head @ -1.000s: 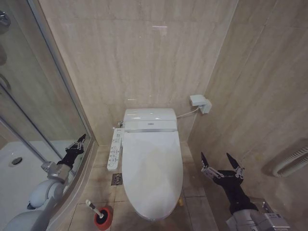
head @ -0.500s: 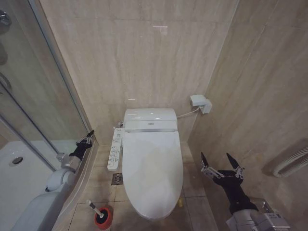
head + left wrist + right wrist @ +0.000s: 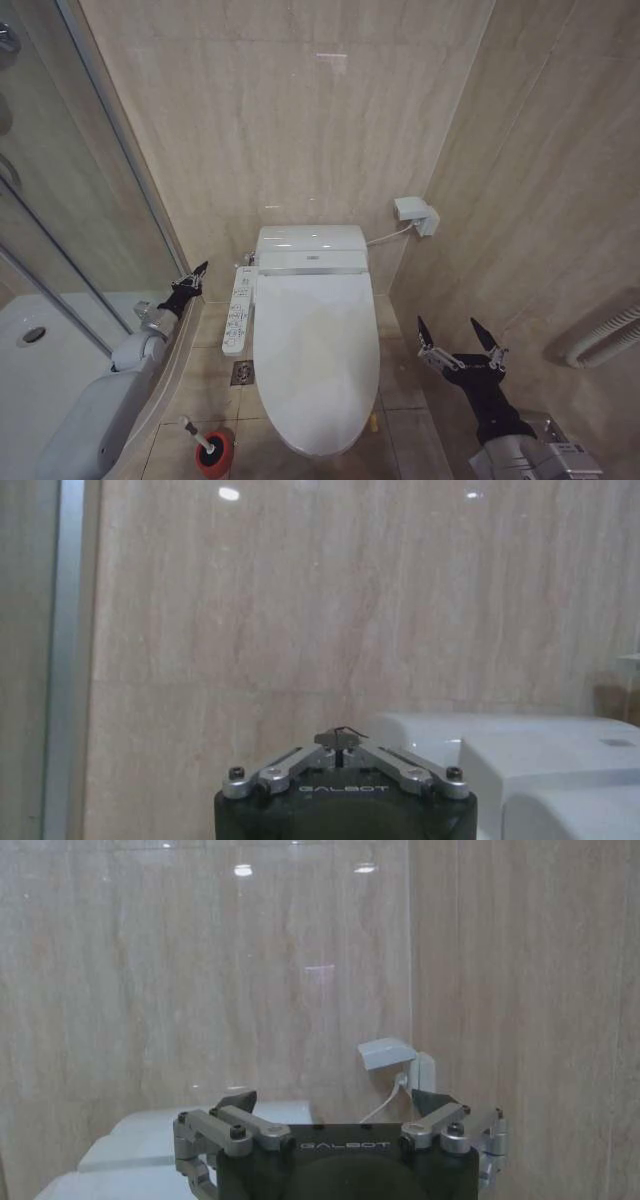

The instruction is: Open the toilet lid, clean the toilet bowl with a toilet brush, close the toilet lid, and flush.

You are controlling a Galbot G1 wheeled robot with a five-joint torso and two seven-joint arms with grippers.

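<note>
The toilet lid [image 3: 317,355] lies shut, long axis running away from the robot, just right of the pinched-together left claw [image 3: 196,272] (right claw [image 3: 461,344] spread, opposite side).

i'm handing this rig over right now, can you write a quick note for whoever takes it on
Left pincer: shut, empty, in the air beside the toilet's side control panel, by the shower glass.
Right pincer: open, empty, parked low to the right of the toilet, near the side wall.
Toilet lid: down, covering the bowl.
Toilet brush: standing in its red holder on the floor, left of the toilet's front.
Done: nothing that shows; the lid is closed and the brush sits untouched.
Left: open the lid, brush the bowl, close the lid, flush.
</note>
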